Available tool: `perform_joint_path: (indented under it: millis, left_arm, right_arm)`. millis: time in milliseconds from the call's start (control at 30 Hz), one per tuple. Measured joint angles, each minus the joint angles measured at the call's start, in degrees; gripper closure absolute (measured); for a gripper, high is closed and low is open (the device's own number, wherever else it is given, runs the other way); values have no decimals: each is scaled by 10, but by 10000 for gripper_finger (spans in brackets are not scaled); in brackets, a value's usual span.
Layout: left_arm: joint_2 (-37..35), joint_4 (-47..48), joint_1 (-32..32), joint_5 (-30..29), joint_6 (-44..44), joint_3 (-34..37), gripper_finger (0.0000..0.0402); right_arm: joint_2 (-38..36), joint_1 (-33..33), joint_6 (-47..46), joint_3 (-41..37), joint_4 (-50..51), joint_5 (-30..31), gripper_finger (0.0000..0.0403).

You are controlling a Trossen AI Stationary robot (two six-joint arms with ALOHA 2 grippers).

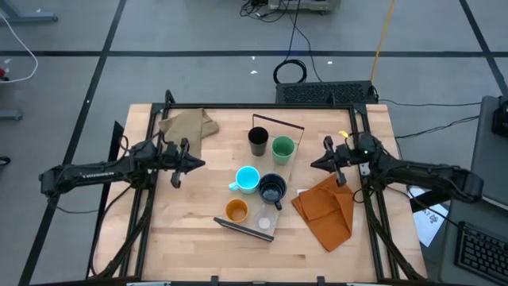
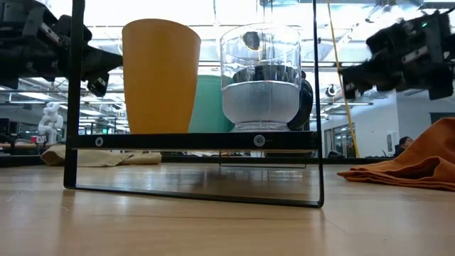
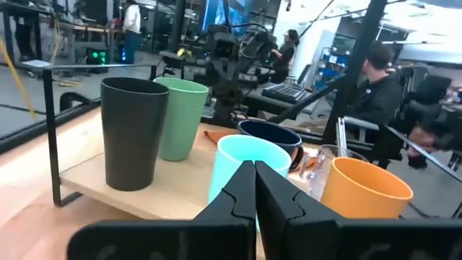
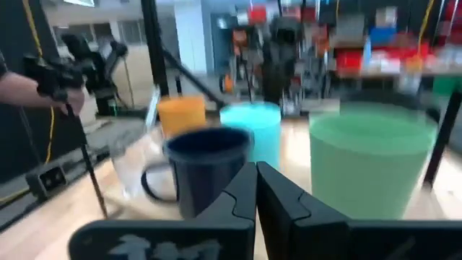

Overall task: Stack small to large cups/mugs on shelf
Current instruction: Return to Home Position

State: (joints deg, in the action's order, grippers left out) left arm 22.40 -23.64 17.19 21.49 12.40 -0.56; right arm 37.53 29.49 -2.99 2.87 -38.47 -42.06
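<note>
Left gripper (image 1: 184, 164): fingers pressed together, nothing held. It hangs over bare table left of the shelf (image 3: 173, 196), tips pointing at the row of cups.

Right gripper (image 1: 327, 161): also closed and empty, on the opposite side of the shelf, pointing back toward it. The orange cloth (image 1: 325, 210) lies just beside it, toward the near edge.

Shelf sits between the two grippers, long axis running far-to-near across the table with a slight slant, crosswise to both arms' reach. All six cups stand upright on it:
- far end: black cup (image 1: 258, 141) and green cup (image 1: 282, 148), side by side
- middle: light-blue mug (image 1: 248, 179) and dark navy mug (image 1: 272, 190)
- near end: orange cup (image 1: 236, 210), then clear cup (image 1: 263, 224)

Judgement: the cups are still separate and the stacking is still to be done. Each gripper stands clear of the cups at about equal distance, the right one slightly nearer the green cup.
</note>
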Motion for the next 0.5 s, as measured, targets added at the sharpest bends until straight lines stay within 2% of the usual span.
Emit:
perform_joint_path:
  millis: [67, 133, 267, 367, 500]
  left_arm:
    - [1, 1, 0, -12, 1, 0, 400]
    - [1, 16, 0, -59, -9, 0, 400]
    - [1, 55, 0, -143, -19, 0, 399]
    - [1, 94, 0, -163, -13, 0, 398]
    - [1, 87, -5, -175, -7, 0, 400]
  right_arm:
    - [8, -1, 18, 0, 47, 29, 403]
    - [15, 0, 70, 0, 93, 64, 403]
    - [22, 3, 142, 0, 84, 127, 403]
    - [21, 5, 140, -3, 86, 135, 403]
    - [9, 3, 115, -21, 61, 123, 403]
